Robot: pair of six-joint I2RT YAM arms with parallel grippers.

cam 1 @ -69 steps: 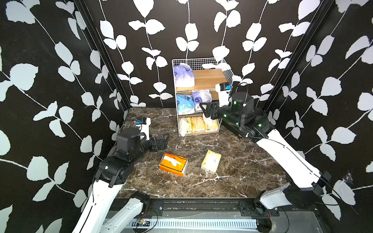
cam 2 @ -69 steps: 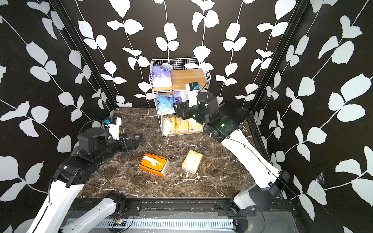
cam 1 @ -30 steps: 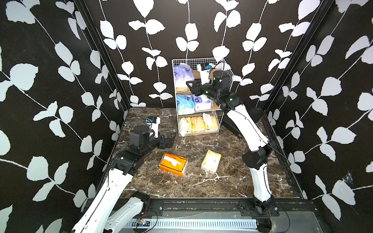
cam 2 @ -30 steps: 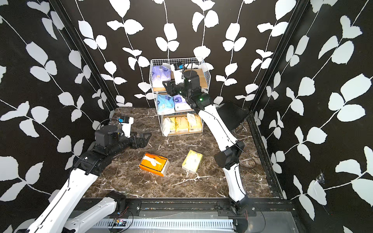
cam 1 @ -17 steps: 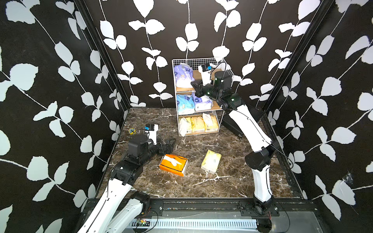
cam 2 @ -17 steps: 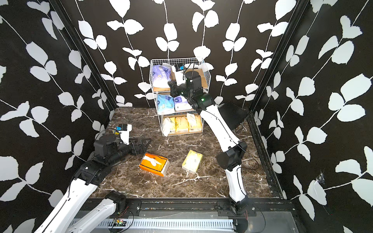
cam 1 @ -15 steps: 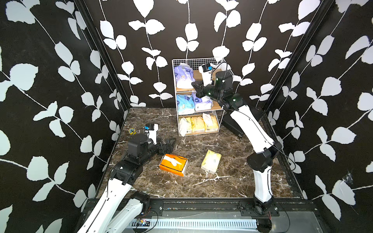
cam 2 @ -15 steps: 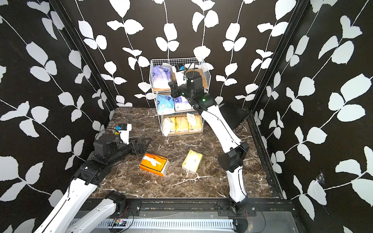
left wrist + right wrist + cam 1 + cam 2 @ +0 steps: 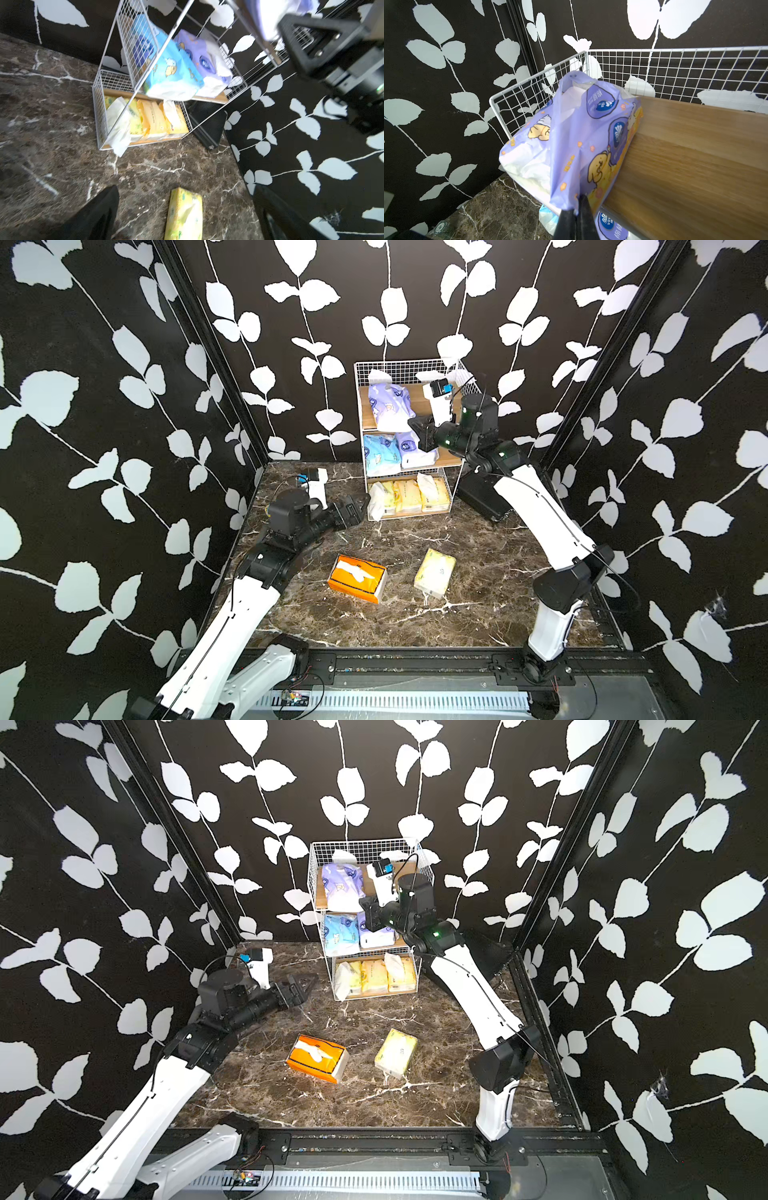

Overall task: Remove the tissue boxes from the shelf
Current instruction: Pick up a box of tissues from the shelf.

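Right claw (image 9: 577, 207) pinches the lavender pack (image 9: 571, 135) — crinkled, cartoon-printed; left claw (image 9: 307, 986) gapes.

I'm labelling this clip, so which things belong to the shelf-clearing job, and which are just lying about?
Job:
shelf
top lavender pack, pinched by right gripper
light blue pack
middle lavender pack
bottom yellow packs
orange box and loose yellow pack, already off

Lying about:
black case
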